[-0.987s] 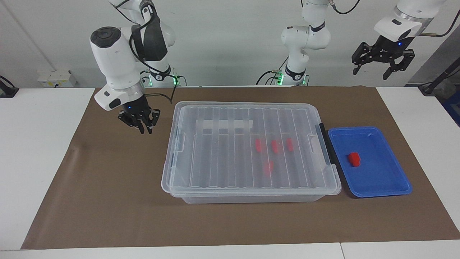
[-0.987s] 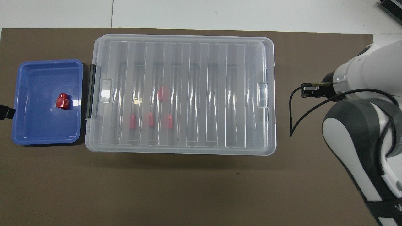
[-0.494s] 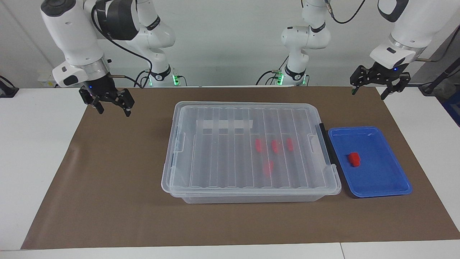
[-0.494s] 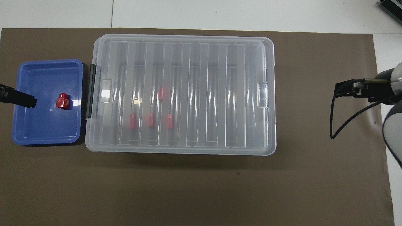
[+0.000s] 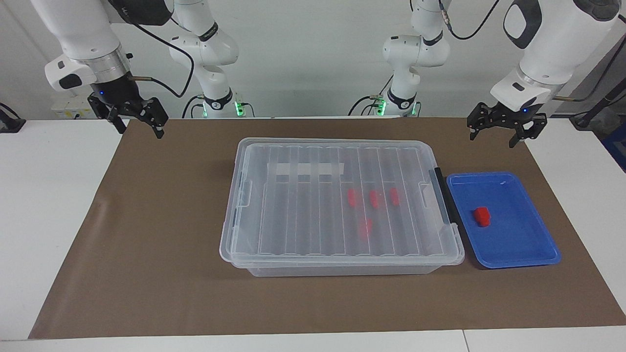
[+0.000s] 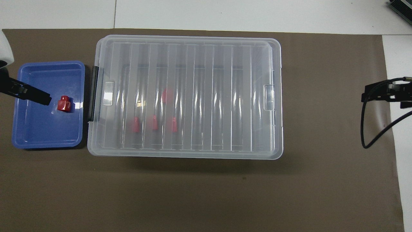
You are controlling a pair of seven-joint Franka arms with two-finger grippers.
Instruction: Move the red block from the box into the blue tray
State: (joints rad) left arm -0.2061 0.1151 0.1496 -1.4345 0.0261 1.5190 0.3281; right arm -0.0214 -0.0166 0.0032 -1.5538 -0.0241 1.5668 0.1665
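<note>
One red block in the tray: the red block (image 5: 482, 216) (image 6: 64, 104) is small, bright red and glossy, squarish with a narrower stepped nub at one end; it lies flat near the middle of the tray floor, touching no wall.
Blue tray: the blue tray (image 5: 538, 256) (image 6: 45, 144) is shallow, rectangular, with rounded corners and a raised rim; it sits on the brown mat (image 5: 146, 274) (image 6: 199, 193) just beside the box, at the left arm's end of the table.
Box: the box (image 5: 244, 254) (image 6: 273, 96) is a large clear bin with its ribbed lid on, a white strip (image 5: 305, 169) on the lid, and a black latch (image 5: 444, 195) (image 6: 93, 93) on the end next to the tray.
Blocks in the box: four more red blocks (image 5: 373, 199) (image 6: 154, 122) show dimly through the lid, three in a row and one apart, farther from the robots than the row.
Left gripper: the left gripper (image 5: 498, 133) hangs in the air over the mat, above the robots' side of the tray, fingers spread apart and holding nothing; in the overhead view only a dark finger (image 6: 35, 96) of it shows, over the tray beside the block.
Right gripper: the right gripper (image 5: 139, 128) is raised over the mat's corner at the right arm's end, well apart from the box, fingers spread and empty.
</note>
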